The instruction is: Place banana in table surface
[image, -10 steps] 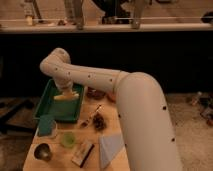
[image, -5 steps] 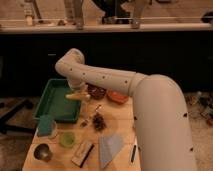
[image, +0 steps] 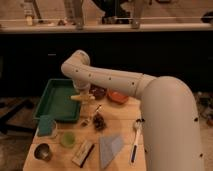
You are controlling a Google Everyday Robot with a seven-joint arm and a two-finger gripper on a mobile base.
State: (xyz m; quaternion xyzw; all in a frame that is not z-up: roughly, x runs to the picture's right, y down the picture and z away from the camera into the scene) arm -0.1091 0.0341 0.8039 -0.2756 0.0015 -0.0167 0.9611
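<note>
Now gripper (image: pixel 83 93), clamped on banana (image: pixel 81 98), has shifted right from tray (image: pixel 52 101) toward worktop (image: pixel 122 118); red bowl (image: pixel 118 96) right.

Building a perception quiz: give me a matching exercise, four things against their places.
Things:
1 banana
2 spoon
3 metal cup
4 end effector

Places:
A near-left corner of the table surface
B directly above the banana
C by the green tray's right edge
D just right of the grey cloth

Pairs: 1-C; 2-D; 3-A; 4-B
</note>
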